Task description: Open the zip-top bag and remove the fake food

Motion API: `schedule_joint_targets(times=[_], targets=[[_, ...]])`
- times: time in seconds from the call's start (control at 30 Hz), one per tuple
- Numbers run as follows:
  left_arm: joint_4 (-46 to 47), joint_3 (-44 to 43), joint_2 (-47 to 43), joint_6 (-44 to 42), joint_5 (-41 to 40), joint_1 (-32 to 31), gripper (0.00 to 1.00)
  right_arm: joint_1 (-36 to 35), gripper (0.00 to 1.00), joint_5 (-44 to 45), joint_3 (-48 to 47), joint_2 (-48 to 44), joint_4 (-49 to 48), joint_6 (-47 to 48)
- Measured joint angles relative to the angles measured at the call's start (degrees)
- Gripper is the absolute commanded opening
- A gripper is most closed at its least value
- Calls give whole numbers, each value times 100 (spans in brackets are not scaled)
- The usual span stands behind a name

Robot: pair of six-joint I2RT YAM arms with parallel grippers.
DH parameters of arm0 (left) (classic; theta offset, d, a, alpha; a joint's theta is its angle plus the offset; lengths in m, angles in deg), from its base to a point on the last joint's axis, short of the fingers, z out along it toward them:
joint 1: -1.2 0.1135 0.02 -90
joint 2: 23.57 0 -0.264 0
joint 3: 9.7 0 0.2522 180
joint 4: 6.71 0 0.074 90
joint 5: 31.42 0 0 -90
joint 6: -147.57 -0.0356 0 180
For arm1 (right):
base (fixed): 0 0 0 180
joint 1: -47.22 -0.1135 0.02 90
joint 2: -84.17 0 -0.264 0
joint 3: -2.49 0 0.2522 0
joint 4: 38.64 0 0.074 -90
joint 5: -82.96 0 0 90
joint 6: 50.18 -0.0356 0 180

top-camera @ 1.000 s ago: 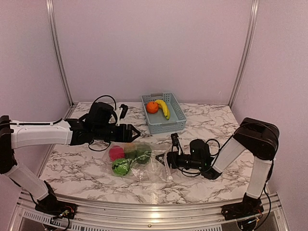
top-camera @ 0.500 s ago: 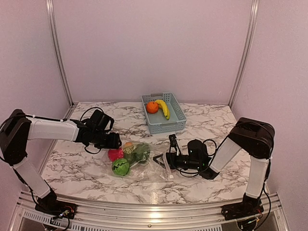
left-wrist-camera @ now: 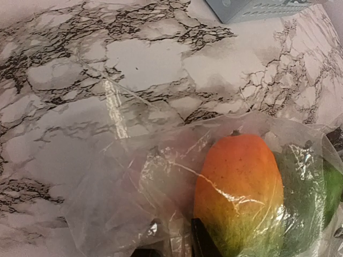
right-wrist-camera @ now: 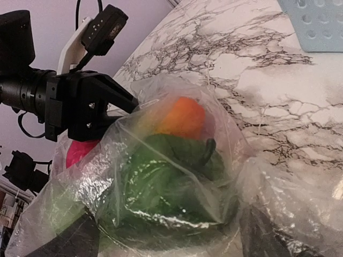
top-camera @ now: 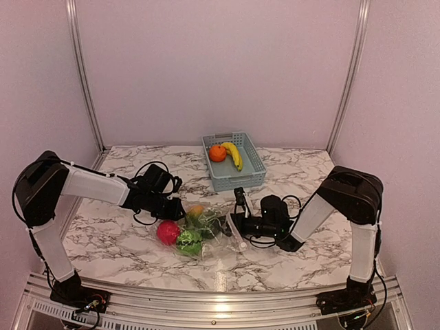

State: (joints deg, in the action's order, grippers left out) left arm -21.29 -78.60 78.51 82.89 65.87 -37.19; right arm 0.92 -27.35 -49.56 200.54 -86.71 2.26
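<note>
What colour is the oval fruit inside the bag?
The oval fruit is orange fading to yellow-green; clearest in left wrist view.

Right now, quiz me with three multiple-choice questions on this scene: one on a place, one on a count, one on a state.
1. Where is the banana?
A. in the basket
B. in the bag
C. held in the air

2. How many toys lie in the basket?
A. one
B. two
C. four

3. How do the jaws of the right gripper stand?
A. wide apart
B. shut tight
C. out of view

Answers:
1. A: the banana lies inside the basket at the back of the table.
2. B: only the banana and the orange ball are in it.
3. A: the right wrist view shows a finger at each side, with the bag between them.
</note>
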Motion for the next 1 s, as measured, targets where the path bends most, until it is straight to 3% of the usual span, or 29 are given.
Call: schedule_joint_targets(times=[0.3,0.57,1.0], targets=[[229,-122,210,-131,426,-426,10,2,91,0,-295,114,199,144],[356,-105,212,48,529,-409,0,0,95,-24,-354,111,330,341],[581,282,20,420,468,-98,0,-240,99,577,11,-577,1296,1117]])
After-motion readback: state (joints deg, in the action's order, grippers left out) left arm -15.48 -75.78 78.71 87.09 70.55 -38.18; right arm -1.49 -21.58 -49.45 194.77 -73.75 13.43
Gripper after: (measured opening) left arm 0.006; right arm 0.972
